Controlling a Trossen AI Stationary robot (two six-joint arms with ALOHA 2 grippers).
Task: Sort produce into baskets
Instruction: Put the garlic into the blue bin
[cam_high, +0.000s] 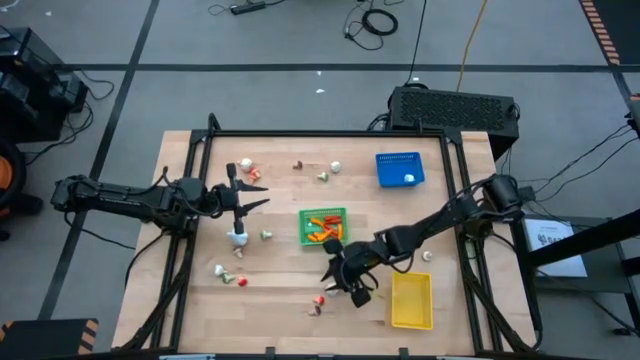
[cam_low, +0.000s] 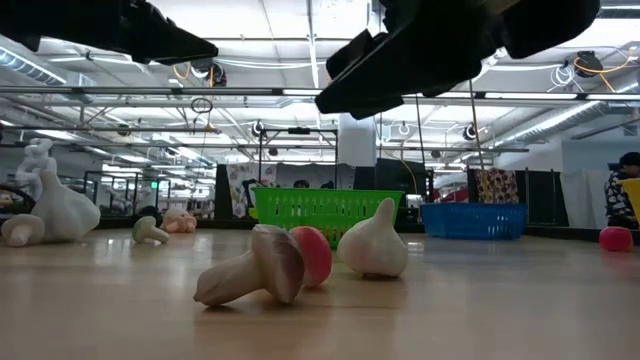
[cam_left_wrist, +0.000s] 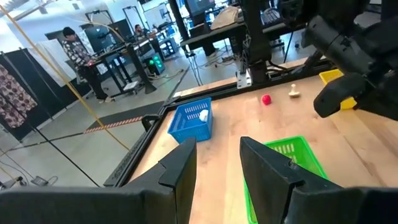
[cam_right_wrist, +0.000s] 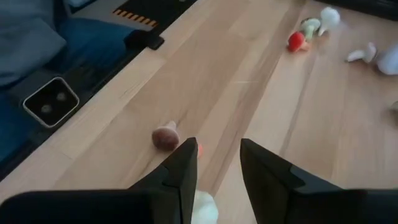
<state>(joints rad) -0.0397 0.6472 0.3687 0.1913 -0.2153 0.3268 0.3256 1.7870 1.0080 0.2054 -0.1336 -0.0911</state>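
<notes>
Green basket (cam_high: 322, 226), frame centre: several orange and red pieces in. Blue basket (cam_high: 399, 169), upper right: 1 white piece. Yellow basket (cam_high: 411, 301), lower right: seemingly bare. Loose produce (cam_high: 318, 305) scattered left and centre. Left gripper (cam_high: 253, 190) and right gripper (cam_high: 337, 285): fingers parted, holding nothing

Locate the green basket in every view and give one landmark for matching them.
High view: green basket at table centre, holding orange pieces.
Low view: mid-background, centre, behind the mushroom.
Left wrist view: partly hidden behind the left tool's finger.
Right wrist view: not in it.
Shared landmark: blue basket.
</notes>
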